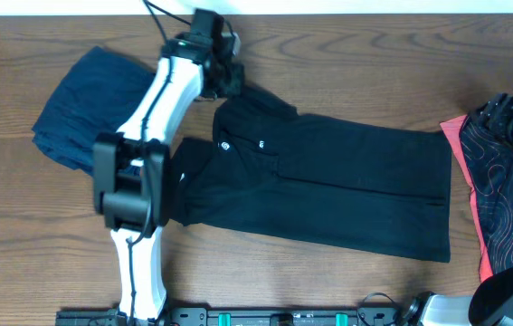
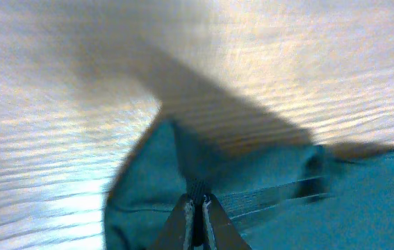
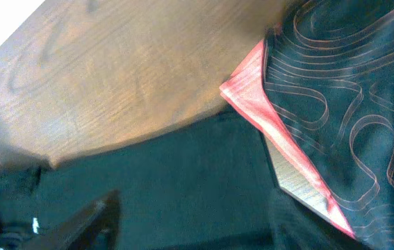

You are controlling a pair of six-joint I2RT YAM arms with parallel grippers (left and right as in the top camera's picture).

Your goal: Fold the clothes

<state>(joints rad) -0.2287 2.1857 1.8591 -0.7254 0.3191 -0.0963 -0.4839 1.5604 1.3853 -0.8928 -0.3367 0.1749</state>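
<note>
- Wooden brown table (image 1: 356, 72) shows bare room beyond and in front of the black short-sleeved shirt with small white chest logo (image 1: 346, 186), which lies flat at centre.
- Navy bunched garment (image 1: 84, 100) lies at far left; black-and-coral line-patterned garment (image 1: 505, 199) lies just beside the shirt's hem.
- Left gripper (image 1: 229, 80) is stretched to the far sleeve (image 1: 261, 101), fingers pinched on its fabric.
- Right gripper (image 1: 512, 118) hangs over the patterned garment, fingers spread.
</note>
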